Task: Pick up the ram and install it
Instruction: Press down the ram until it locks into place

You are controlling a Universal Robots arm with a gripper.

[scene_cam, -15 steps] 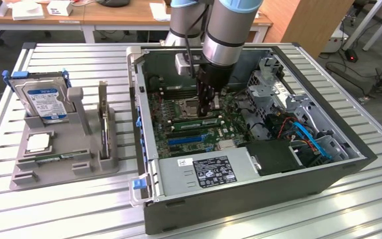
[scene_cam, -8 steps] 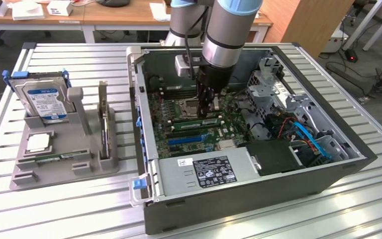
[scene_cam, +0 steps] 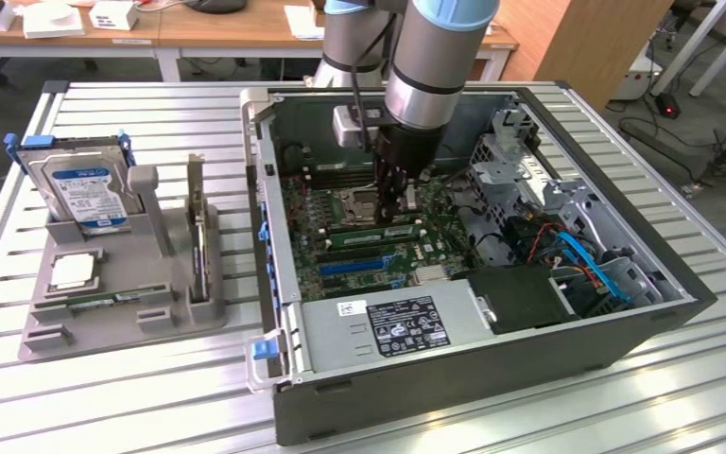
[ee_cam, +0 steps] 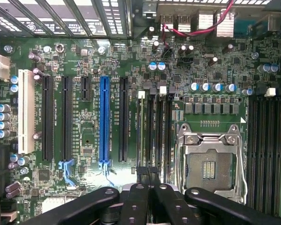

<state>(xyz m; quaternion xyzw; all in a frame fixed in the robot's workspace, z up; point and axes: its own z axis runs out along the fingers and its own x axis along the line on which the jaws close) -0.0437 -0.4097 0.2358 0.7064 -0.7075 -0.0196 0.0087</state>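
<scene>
**Ana:** Gripper first: how do its fingers stand?

**Ben:** Pressed together, with no gap to see between the black tips. The arm hangs straight down into the open computer case, so the tips point squarely at the motherboard.

**Ana:** And the ram?

**Ben:** In the exterior view a thin green stick, the ram, lies directly under the fingertips. It is low over the board and runs the same way as the slots. The tips don't pinch its top edge, but I can't tell whether they rest on it. I also can't tell whether it has seated.

**Ana:** Why that spot?

**Ben:** The wrist view looks down on a bank of dark memory slots just beside the empty processor socket. I judge the vertical approach keeps the stick upright and in line with a slot, so any push would go straight down.

**Ana:** Farther out?

**Ben:** The blue expansion slot sits beyond the memory bank, apart from the fingers. Outside the case, toward the exterior view's left, a grey parts tray rests on the slatted table. It stands a hard drive and an expansion card upright and holds a square processor chip flat. Each has its own pocket, probably so they can be reached from above.
</scene>
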